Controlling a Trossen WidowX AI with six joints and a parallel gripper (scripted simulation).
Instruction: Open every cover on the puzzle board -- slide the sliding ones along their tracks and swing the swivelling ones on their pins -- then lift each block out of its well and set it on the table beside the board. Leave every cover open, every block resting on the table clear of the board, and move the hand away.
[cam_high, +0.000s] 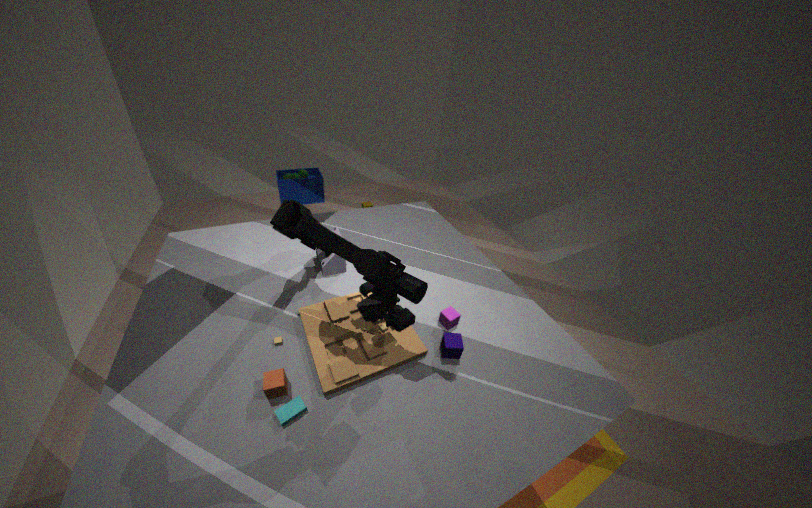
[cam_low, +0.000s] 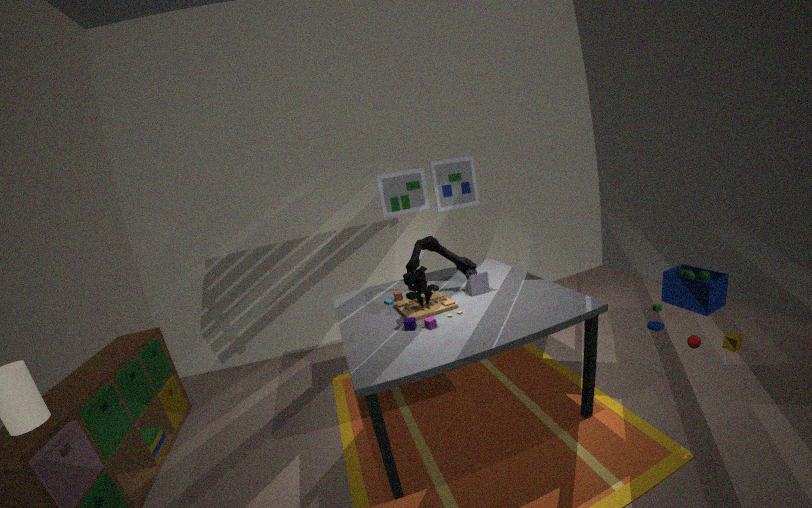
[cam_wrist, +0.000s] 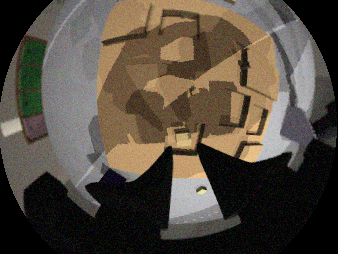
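The tan puzzle board (cam_high: 410, 350) (cam_low: 440, 306) (cam_wrist: 127, 151) lies in the middle of the table with flat tan covers (cam_high: 344, 371) on it, much of it in shadow. My gripper (cam_high: 384, 320) (cam_low: 420, 298) (cam_wrist: 184, 147) hangs low over the board's far right part, its fingers a little apart with nothing held. A magenta block (cam_high: 449, 316) (cam_low: 430, 322) and a purple block (cam_high: 452, 344) (cam_low: 409, 323) rest on the table right of the board. An orange block (cam_high: 274, 381) (cam_low: 397, 295) and a teal block (cam_high: 290, 410) rest on its left.
A tiny yellow piece (cam_high: 277, 340) lies left of the board, another (cam_wrist: 200, 190) by my fingers. A grey box (cam_low: 477, 284) stands at the arm's base. A blue bin (cam_high: 299, 184) (cam_low: 694, 289) is on the floor beyond the table.
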